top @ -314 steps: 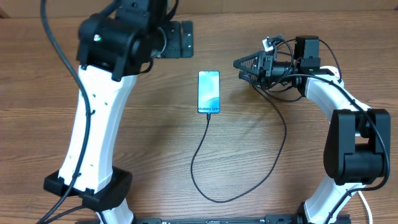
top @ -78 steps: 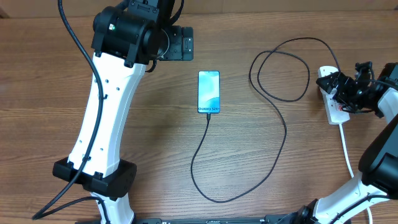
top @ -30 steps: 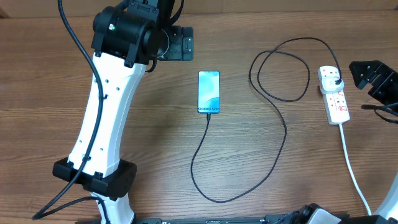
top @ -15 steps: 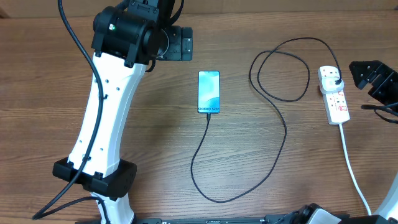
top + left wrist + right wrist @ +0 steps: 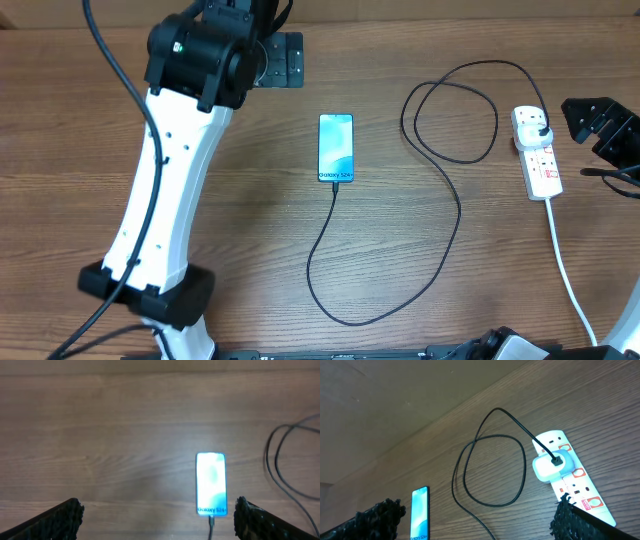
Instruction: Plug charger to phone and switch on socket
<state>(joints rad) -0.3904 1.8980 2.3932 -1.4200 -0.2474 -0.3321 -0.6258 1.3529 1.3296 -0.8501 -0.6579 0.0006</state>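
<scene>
Jaws of the left gripper (image 5: 157, 512) stand wide apart over the table (image 5: 100, 435). The phone (image 5: 211, 483) lies ahead, nearer the right-hand finger, with "Galaxy S24" at its near end, where the charger (image 5: 459, 212) enters. The right gripper (image 5: 476, 510) also has its jaws apart. By its right-hand finger, the red-marked socket (image 5: 575, 480) holds a white adapter (image 5: 547, 467) with the charger's other end in it.
</scene>
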